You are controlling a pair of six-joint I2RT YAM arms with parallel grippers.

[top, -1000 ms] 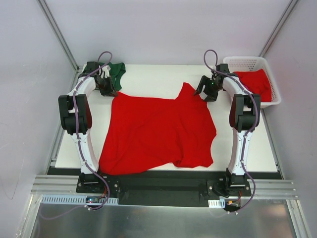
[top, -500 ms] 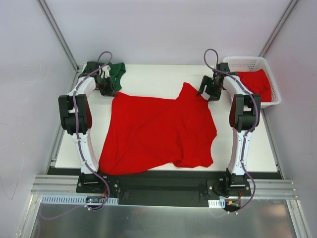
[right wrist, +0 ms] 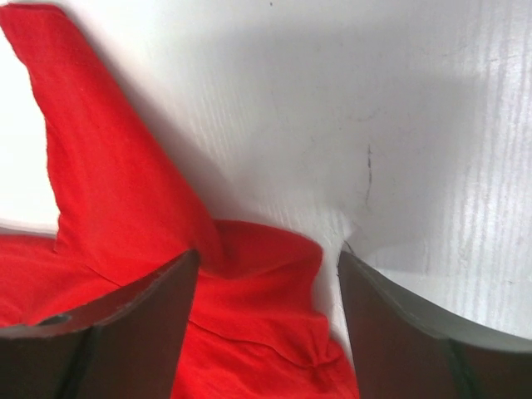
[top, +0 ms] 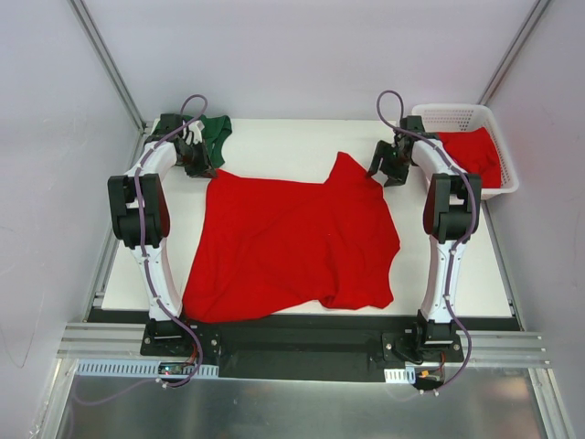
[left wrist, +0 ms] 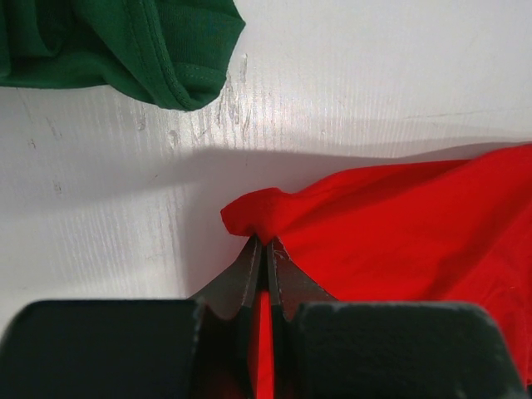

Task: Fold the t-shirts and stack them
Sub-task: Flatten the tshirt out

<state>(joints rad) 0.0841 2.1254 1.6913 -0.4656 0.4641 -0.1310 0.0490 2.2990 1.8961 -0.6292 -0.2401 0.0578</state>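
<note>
Over the last second the right end effector (top: 388,170) has slid a little to the right and away from the arm bases, while its fingers have narrowed somewhat. The white worktop (top: 274,146) and the red t-shirt (top: 292,242) spread on it look unchanged. The shirt lies roughly flat, its far edge running crosswise from one end effector to the other. The left end effector (left wrist: 266,243) is clamped shut on the far left corner, with the bunched green t-shirt (left wrist: 108,41) just beyond it. The right end effector (right wrist: 268,258) is open and grips nothing. The shirt's far right corner lies directly below it, between the two fingers, so my guess is that a pinch comes next.
</note>
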